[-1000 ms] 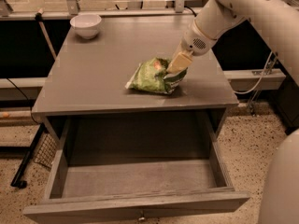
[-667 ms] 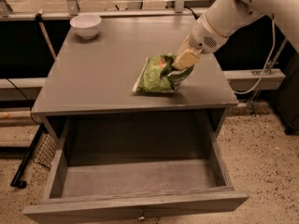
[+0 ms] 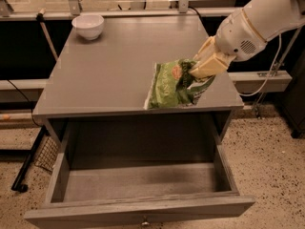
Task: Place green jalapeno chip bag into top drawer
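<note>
The green jalapeno chip bag [image 3: 172,86] hangs tilted in the air over the front right part of the grey table top [image 3: 114,66], its lower end near the table's front edge. My gripper [image 3: 196,73], with tan fingers on a white arm coming from the upper right, is shut on the bag's right end. The top drawer [image 3: 143,185] stands pulled out below the table, its grey inside empty, with a small knob at the bottom of its front.
A white bowl [image 3: 88,26] sits at the table's far left corner. A dark rail and cables run behind the table. Speckled floor lies to the right, and a black wire frame leans at the lower left.
The gripper has lifted the chip bag off the table top and carried it toward the table's front edge, above the open drawer. The view has stayed the same.
</note>
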